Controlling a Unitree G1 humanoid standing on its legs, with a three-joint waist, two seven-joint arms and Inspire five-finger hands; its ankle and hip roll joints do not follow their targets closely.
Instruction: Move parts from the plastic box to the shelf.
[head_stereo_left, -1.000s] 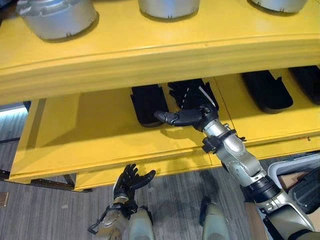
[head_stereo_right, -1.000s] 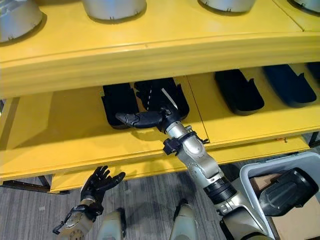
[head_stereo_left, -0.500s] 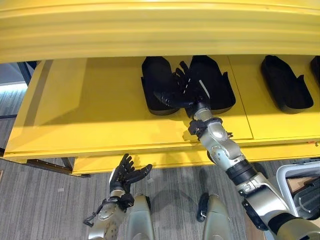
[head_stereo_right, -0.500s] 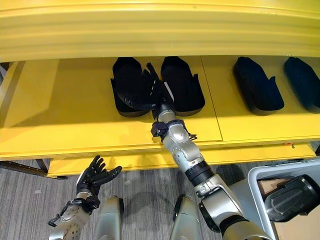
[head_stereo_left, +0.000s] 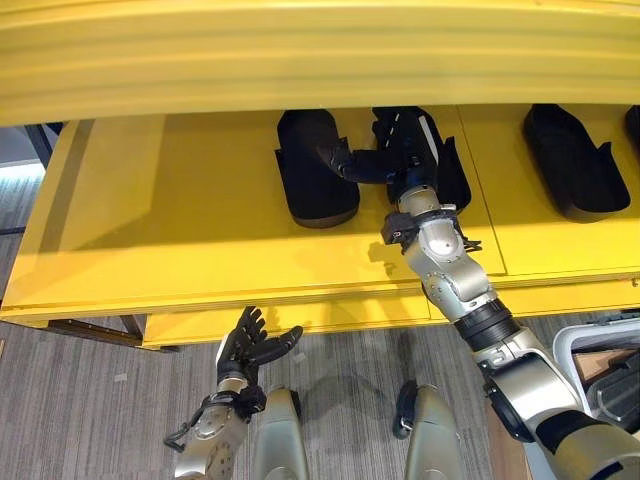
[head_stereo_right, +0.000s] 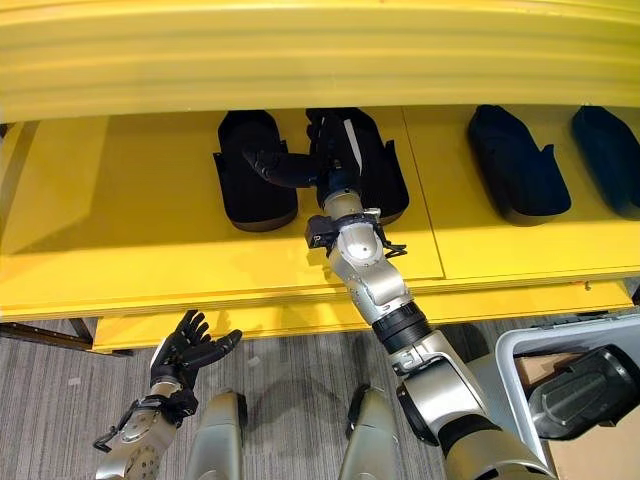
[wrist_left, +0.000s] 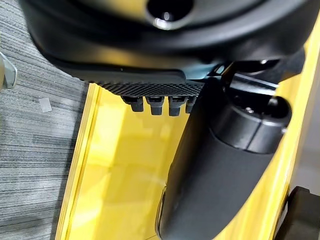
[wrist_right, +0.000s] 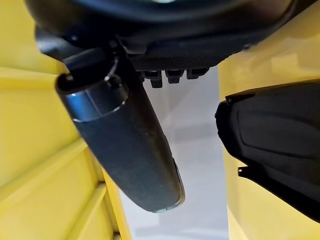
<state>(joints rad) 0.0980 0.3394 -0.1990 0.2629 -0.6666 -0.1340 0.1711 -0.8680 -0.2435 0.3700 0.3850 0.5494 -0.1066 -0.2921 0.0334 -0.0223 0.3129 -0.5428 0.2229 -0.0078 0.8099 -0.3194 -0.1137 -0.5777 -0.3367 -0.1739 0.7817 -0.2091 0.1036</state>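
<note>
Several black moulded parts lie in a row on the lower yellow shelf (head_stereo_left: 180, 230). My right hand (head_stereo_right: 332, 150) reaches into the shelf with straight fingers over the second part (head_stereo_right: 380, 175), its thumb pointing at the first part (head_stereo_right: 250, 185). In the right wrist view the thumb (wrist_right: 125, 150) stands clear of a black part (wrist_right: 275, 145). My left hand (head_stereo_left: 255, 345) hangs open low over the floor, holding nothing. The plastic box (head_stereo_right: 520, 350) sits at the lower right with another black part (head_stereo_right: 580, 390) in it.
Two more black parts (head_stereo_right: 510, 165) (head_stereo_right: 610, 145) lie further right on the shelf. An upper yellow shelf board (head_stereo_left: 320, 50) overhangs the lower one. The left stretch of the lower shelf is bare. Grey carpet (head_stereo_left: 80, 400) lies below.
The camera tilted down off the upper shelf. My right hand has moved deeper into the shelf and rightward, from between the first two parts to over the second. The left hand stays put.
</note>
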